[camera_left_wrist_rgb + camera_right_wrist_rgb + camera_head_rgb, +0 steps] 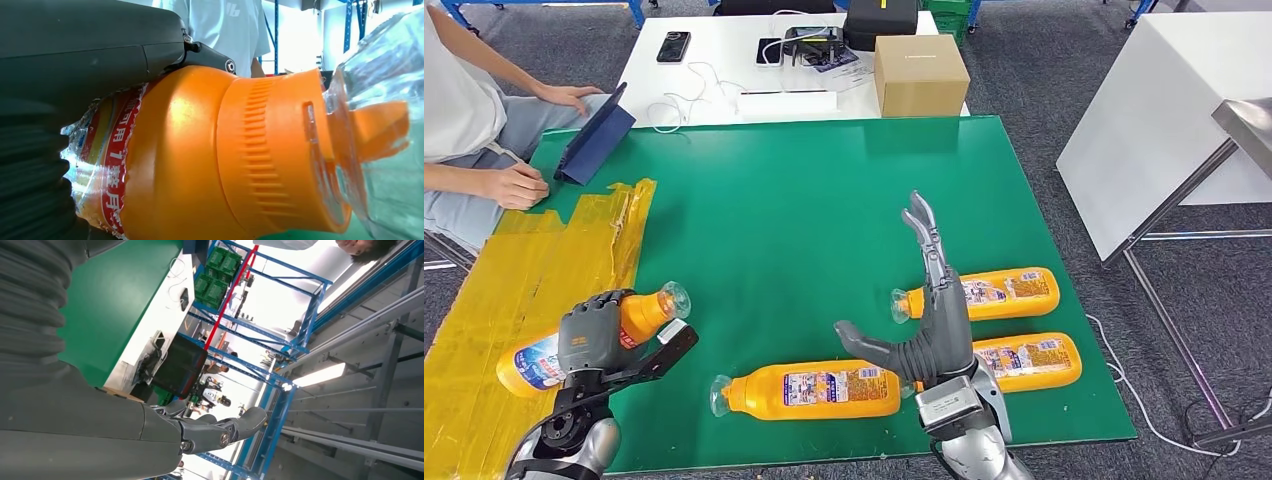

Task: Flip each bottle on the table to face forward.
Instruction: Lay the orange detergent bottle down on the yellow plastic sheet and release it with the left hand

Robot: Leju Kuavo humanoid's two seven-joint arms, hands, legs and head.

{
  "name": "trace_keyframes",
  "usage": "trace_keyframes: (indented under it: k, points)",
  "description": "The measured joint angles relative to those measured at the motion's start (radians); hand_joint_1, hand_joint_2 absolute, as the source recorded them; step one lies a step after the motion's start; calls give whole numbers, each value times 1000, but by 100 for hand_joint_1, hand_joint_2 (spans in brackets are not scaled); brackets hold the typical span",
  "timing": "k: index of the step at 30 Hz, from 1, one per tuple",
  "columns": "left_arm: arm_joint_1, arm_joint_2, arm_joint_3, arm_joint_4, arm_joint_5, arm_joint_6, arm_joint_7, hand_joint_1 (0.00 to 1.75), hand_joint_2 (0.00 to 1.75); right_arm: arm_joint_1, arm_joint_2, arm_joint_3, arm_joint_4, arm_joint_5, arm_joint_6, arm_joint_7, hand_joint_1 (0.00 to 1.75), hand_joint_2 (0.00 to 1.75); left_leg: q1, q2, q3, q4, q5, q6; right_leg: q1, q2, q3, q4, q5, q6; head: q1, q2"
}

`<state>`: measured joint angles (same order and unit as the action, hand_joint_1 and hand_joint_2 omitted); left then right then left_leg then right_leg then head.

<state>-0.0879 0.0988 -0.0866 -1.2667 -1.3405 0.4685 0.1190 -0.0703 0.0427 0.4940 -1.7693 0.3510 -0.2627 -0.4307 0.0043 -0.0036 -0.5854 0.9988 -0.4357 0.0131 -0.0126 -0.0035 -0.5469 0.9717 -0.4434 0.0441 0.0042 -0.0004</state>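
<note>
Several orange bottles with clear caps lie on the green table (804,210). My left hand (594,335) grips one bottle (639,312) at the front left, over the yellow tape; up close its orange neck (240,150) and label show in the left wrist view. A second bottle (814,390) lies at the front centre. Two more lie at the right, one farther (1004,293) and one nearer (1029,358). My right hand (929,310) is raised above them, fingers straight and apart, thumb out, holding nothing; its fingers (220,430) show in the right wrist view.
A person sits at the far left with a hand (514,185) on the table beside a blue tablet (596,135). A cardboard box (919,72), a phone (673,45) and cables lie on the white table behind. Another white table (1164,110) stands to the right.
</note>
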Motion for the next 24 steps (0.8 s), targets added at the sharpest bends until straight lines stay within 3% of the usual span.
trace_keyframes:
  k: [3,4,15,24]
  points:
    - [-1,0,0,4,-5,-1,1,8,175,0,0,0,0,0,1,1,0,175,0,0,0,0,0,0,0,0,0,0,0,0,0,0]
    - [-2,0,1,7,-10,-3,2,0,175,0,0,0,0,1,2,2,0,175,0,0,0,0,0,0,0,0,0,0,0,0,0,0]
    - [-28,1,-4,88,-46,-87,-9,0,175,0,1,-1,0,-9,15,10,0,175,0,0,0,0,0,0,0,0,0,0,0,0,0,0]
    - [-51,5,-31,139,-51,-92,-34,0,175,-2,0,-13,0,-24,19,10,0,175,0,-1,2,0,0,0,0,-1,3,0,0,0,0,0]
